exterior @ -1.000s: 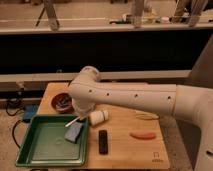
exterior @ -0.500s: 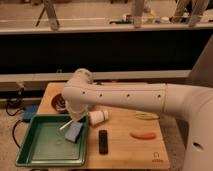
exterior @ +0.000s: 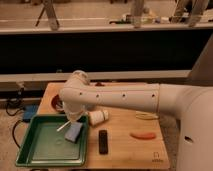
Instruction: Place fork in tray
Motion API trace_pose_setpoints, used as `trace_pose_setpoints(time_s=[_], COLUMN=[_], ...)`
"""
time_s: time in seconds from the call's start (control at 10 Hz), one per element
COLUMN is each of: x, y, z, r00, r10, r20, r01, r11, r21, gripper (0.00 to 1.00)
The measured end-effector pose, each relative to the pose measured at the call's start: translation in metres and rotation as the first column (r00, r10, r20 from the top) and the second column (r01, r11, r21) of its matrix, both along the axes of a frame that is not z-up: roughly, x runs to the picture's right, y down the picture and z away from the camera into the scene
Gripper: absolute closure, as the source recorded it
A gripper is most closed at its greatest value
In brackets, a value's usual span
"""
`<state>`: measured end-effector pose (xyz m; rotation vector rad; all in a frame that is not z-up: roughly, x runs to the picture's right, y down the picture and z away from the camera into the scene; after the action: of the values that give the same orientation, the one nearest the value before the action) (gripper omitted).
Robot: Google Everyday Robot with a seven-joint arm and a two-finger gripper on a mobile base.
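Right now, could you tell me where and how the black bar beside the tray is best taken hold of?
Grip the black bar across its narrow width at mid-length, coming down from above: it lies flat on the wooden board, with both long sides free. The hand is over the tray, shut on the fork, so it would likely release that first.

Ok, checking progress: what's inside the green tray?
A blue block lies by the tray's right rim. The fork slants over the floor, one end in the shut gripper above that side. The arm hides part of the far rim.
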<state>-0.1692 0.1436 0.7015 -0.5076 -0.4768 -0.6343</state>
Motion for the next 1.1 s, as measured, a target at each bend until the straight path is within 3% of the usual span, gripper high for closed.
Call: trace_pose_setpoints(time_s=[1.1], x=[-0.016], y=[0.007], z=[0.018], r00=[0.999], r10=[-0.001], r20=[0.051], r01=[0.001], r11=[0.9999], r21=[-0.016], gripper=[0.99])
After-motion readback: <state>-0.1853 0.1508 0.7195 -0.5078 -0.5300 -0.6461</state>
